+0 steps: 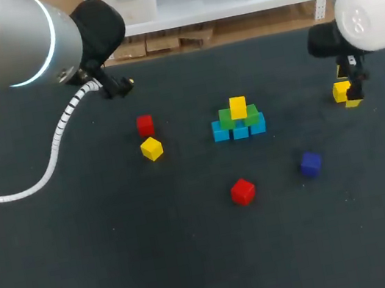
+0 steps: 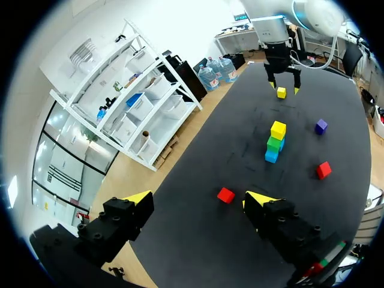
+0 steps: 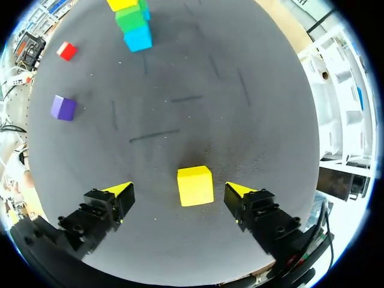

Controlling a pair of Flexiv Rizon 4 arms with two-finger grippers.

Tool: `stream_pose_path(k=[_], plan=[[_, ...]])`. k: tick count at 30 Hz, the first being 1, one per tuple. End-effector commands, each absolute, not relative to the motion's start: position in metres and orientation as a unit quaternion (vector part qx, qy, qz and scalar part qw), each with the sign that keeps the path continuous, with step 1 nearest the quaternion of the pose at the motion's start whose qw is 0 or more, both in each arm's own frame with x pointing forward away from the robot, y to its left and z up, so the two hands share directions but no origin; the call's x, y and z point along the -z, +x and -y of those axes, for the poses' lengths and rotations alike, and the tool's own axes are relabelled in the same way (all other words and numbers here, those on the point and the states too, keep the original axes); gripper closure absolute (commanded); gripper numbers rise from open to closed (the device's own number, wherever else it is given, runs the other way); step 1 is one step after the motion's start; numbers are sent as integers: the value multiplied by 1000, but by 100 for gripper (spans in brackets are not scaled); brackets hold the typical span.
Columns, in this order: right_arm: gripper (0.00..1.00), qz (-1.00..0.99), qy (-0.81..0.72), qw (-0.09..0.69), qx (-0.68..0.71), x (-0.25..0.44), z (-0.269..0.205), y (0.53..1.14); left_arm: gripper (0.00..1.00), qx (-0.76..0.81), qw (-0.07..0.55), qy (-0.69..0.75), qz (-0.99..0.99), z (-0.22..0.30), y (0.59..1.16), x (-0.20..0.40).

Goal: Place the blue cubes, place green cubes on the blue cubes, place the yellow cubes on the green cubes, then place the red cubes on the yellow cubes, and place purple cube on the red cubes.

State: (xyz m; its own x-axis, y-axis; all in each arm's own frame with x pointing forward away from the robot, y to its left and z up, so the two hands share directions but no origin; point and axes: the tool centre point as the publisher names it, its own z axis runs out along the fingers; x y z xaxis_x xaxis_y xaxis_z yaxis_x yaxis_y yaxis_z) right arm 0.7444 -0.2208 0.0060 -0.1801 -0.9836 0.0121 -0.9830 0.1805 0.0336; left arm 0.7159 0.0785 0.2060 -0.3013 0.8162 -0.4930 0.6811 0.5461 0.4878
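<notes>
A small yellow cube (image 3: 195, 186) is bracketed by the right gripper (image 3: 178, 191), jaws wide, at the right edge of the dark worktop (image 1: 198, 262); judged light, stiff; opposite flat faces to be pinched; left gripper (image 2: 199, 199) wide, empty

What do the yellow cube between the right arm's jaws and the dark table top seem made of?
Small yellow cube: probably painted wood or hard plastic; sharp edges, even matte faces, no visible grain.
Dark table top: seemingly a matte mat or cloth; dull, speckled, faint scuff lines.
</notes>
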Motion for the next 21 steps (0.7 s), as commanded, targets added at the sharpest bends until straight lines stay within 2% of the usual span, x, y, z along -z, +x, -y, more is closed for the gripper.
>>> stream_pose_path(k=[1, 2, 3, 8, 11, 12, 21], plan=[[27, 770, 638, 18, 6, 1, 222, 750, 0, -92, 362, 468, -801, -79, 716, -206], [33, 772, 636, 17, 3, 1, 223, 750, 0, -92, 362, 468, -801, -79, 716, -206], [50, 773, 634, 16, 3, 1, 223, 751, 0, -92, 362, 468, -801, -79, 716, -206], [75, 773, 634, 8, 3, 0, 221, 750, 0, -92, 362, 468, -801, -79, 716, -206], [96, 774, 633, 5, -3, 0, 221, 749, 0, -92, 362, 468, -801, -79, 716, -206], [100, 778, 628, 10, -2, 0, 221, 749, 0, -92, 362, 468, -801, -79, 716, -206], [100, 790, 613, 7, -11, -16, 204, 740, 0, -92, 362, 468, -801, -79, 716, -206]])
